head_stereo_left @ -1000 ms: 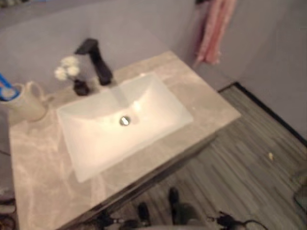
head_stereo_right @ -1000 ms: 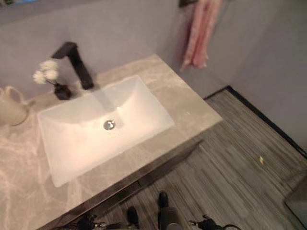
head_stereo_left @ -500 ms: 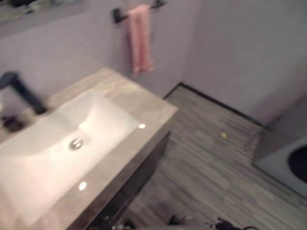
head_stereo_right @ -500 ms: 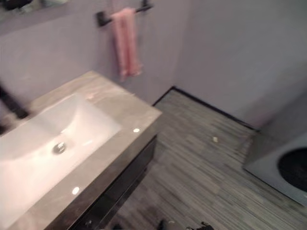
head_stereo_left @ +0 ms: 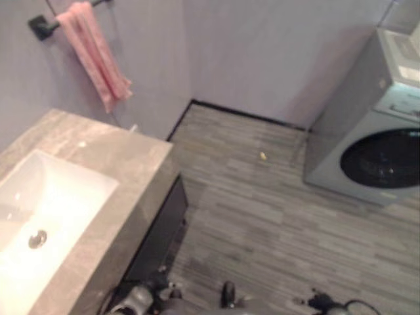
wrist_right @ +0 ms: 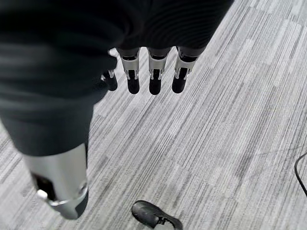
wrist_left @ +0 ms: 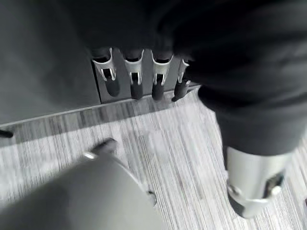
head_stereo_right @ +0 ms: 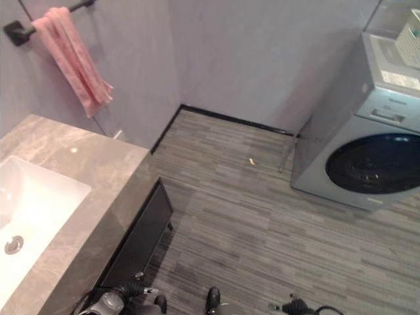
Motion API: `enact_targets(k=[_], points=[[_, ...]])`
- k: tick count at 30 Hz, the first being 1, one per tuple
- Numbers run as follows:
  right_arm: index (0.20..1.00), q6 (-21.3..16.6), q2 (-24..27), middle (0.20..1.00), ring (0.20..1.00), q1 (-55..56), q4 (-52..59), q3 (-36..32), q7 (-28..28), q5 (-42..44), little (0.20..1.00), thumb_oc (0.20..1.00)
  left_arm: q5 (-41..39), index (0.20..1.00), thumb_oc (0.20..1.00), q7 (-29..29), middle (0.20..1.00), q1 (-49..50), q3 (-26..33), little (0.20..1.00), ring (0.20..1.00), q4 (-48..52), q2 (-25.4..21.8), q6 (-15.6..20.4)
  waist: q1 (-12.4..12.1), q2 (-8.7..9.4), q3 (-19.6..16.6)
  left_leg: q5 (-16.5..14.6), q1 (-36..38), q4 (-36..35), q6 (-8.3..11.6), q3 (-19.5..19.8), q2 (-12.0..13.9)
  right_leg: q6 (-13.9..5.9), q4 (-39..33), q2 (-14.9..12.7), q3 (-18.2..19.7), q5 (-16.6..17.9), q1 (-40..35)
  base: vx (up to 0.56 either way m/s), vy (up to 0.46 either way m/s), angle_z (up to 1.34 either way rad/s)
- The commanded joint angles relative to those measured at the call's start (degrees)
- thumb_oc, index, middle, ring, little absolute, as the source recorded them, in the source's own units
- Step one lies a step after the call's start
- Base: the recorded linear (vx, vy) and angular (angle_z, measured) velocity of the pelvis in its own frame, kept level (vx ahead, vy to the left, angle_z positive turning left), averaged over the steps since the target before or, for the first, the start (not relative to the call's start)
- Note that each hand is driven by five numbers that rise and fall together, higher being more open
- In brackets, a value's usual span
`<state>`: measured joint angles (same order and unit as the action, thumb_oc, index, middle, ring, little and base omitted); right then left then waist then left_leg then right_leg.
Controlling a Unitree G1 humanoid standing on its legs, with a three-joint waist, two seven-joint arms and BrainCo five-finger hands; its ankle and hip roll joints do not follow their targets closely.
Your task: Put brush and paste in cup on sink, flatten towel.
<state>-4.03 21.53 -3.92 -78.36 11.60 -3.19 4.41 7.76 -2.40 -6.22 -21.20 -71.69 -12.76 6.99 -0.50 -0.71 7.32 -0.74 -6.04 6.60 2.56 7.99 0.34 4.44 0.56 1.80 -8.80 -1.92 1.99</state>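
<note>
Pink towel (head_stereo_right: 71, 56) hangs bunched; sink (head_stereo_left: 39, 216) cut off.

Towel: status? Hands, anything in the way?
Left hand and right hand open, empty, hanging over floor. Pink towel bunched on wall bar, untouched. Sink at left; washing machine at right.

Left hand (wrist_left: 144, 72): dark ribbed cover over back and wrist; row of silver fingers (wrist_left: 135, 76) with dark rounded tips; small slots in silver finger shells; silver-grey cylindrical thumb (wrist_left: 254, 182) set apart, small dark window and pale stud near its end.

Right hand (wrist_right: 148, 67): same dark ribbed cover; silver fingers (wrist_right: 156, 72) with dark tips; silver-grey thumb (wrist_right: 60, 179), dark recess and bright stud near tip.
</note>
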Motion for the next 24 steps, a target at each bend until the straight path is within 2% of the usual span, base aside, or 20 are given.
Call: enact_targets(k=[1,4,8,12,18,24], points=[[1.0,-0.7,-0.1,1.0,1.0,0.6,-2.2,0.5,-0.2,-1.4,1.0,1.0,-0.4,1.0,1.0,-0.6,1.0,-1.0,0.9,1.0,1.0,-2.6,-0.1,0.4,-0.5,2.12,-0.9,-3.7,0.3,-0.9,-4.64,-0.5,-5.4,-3.56,-1.9,1.1,4.8,-3.4,-2.5,0.03,-0.048,-0.11],[1.0,-0.7,-0.1,1.0,1.0,1.3,-2.3,-0.4,-0.2,-0.8,1.0,1.0,-0.2,1.0,1.0,-0.1,1.0,-0.2,1.0,1.0,1.0,-3.2,0.3,0.1,0.0,1.63,-1.5,-4.2,2.0,-1.0,-4.62,-2.9,-4.7,-3.03,-2.2,1.3,4.6,-4.1,-4.3,0.03,0.013,-0.06],[1.0,-0.4,-0.3,1.0,1.0,1.8,-2.8,-0.5,0.0,-0.9,1.0,1.0,0.0,1.0,1.0,0.1,1.0,0.0,0.8,1.0,1.0,-3.0,0.4,0.1,0.1,1.25,-1.9,-4.9,3.5,-1.6,-4.9,-3.4,-4.8,-3.33,-2.6,1.1,5.3,-4.1,-5.3,0.05,0.095,-0.14],[1.0,0.6,-0.8,1.0,1.0,2.5,-4.3,-0.7,0.1,-2.1,1.0,1.0,-0.3,1.0,1.0,0.5,1.0,-0.1,-0.1,1.0,1.0,-1.8,0.8,0.3,0.0,0.15,-2.8,-6.4,5.5,-2.7,-5.87,-3.9,-5.2,-4.43,-2.3,0.7,6.8,-4.0,-5.6,0.06,0.173,-0.12],[1.0,0.9,-0.5,1.0,1.0,2.6,-4.8,-1.4,0.7,-2.3,1.0,1.0,0.6,1.0,1.0,0.8,1.0,0.0,-0.7,1.0,1.0,-2.0,1.3,0.4,-0.2,-0.57,-3.2,-7.5,7.0,-3.7,-7.24,-5.1,-5.6,-5.63,-1.1,0.1,8.6,-4.1,-5.2,0.05,0.205,-0.27],[1.0,1.3,0.5,1.0,1.0,2.8,-5.7,-4.3,1.1,-0.7,1.0,1.0,1.8,1.0,1.0,1.4,1.0,0.3,-0.3,1.0,1.0,-3.6,1.2,0.1,-0.1,-1.88,-4.1,-7.2,8.1,-6.4,-8.62,-6.9,-6.0,-7.52,-1.2,-1.0,10.8,-2.4,-3.7,0.01,0.215,-0.22]])
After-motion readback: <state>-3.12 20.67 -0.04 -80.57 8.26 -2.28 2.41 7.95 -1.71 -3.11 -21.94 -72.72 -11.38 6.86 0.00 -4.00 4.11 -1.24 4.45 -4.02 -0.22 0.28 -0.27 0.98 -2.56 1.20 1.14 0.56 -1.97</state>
